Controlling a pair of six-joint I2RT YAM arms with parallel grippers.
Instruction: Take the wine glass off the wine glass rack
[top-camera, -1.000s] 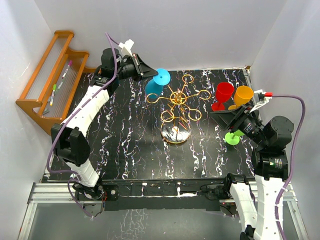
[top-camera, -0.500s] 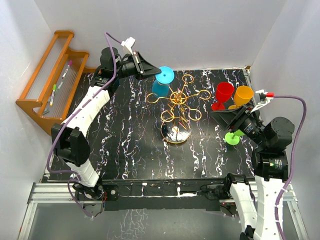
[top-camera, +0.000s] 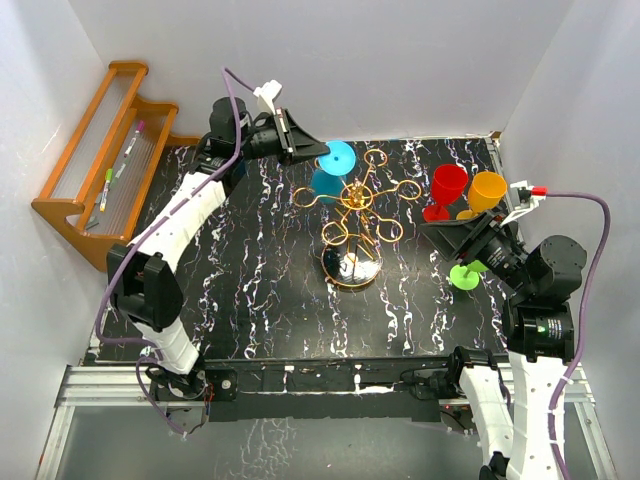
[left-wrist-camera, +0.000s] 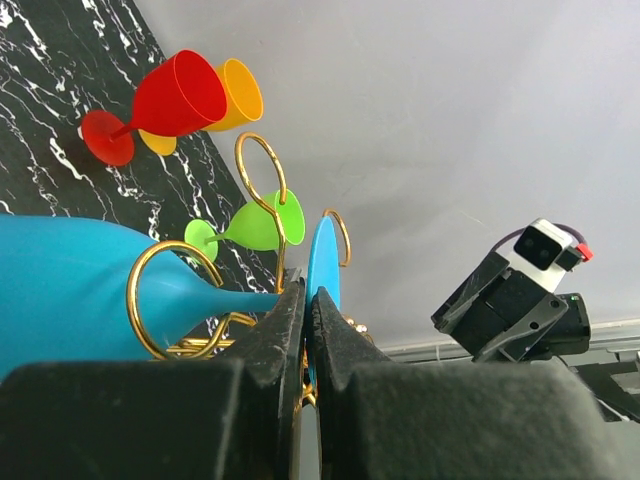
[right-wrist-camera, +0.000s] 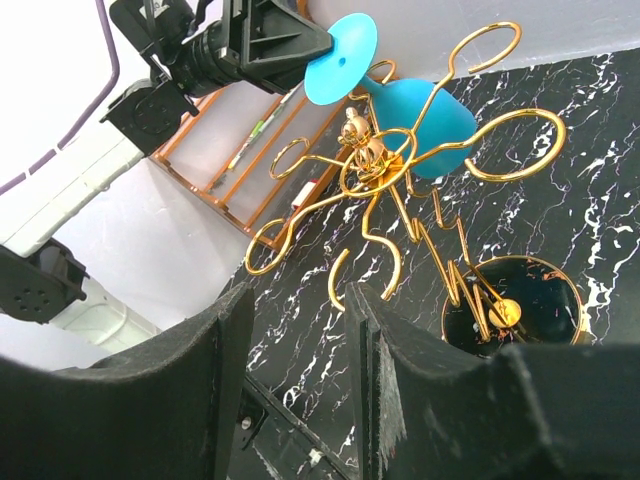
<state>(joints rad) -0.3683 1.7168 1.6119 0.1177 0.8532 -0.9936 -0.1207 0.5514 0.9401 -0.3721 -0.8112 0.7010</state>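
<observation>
A blue wine glass (top-camera: 330, 170) hangs upside down in a back-left ring of the gold wire rack (top-camera: 352, 205). Its stem passes through the ring and its round foot points up. My left gripper (top-camera: 318, 152) is shut on the rim of the foot (left-wrist-camera: 322, 262). The blue bowl (left-wrist-camera: 70, 285) lies below a gold ring in the left wrist view. The right wrist view shows the glass (right-wrist-camera: 415, 110) and the rack (right-wrist-camera: 385, 190) from the side. My right gripper (top-camera: 448, 238) is open and empty, well to the right of the rack.
Red (top-camera: 447, 187) and orange (top-camera: 486, 192) glasses stand at the table's back right. A green glass (top-camera: 466, 273) lies by my right gripper. An orange-brown wooden stepped shelf (top-camera: 95, 165) with pens stands at the far left. The rack's round base (top-camera: 350, 267) sits mid-table.
My left gripper has moved right and slightly up with the blue glass's foot in it, shifting the glass toward the rack's centre. The right arm has not moved.
</observation>
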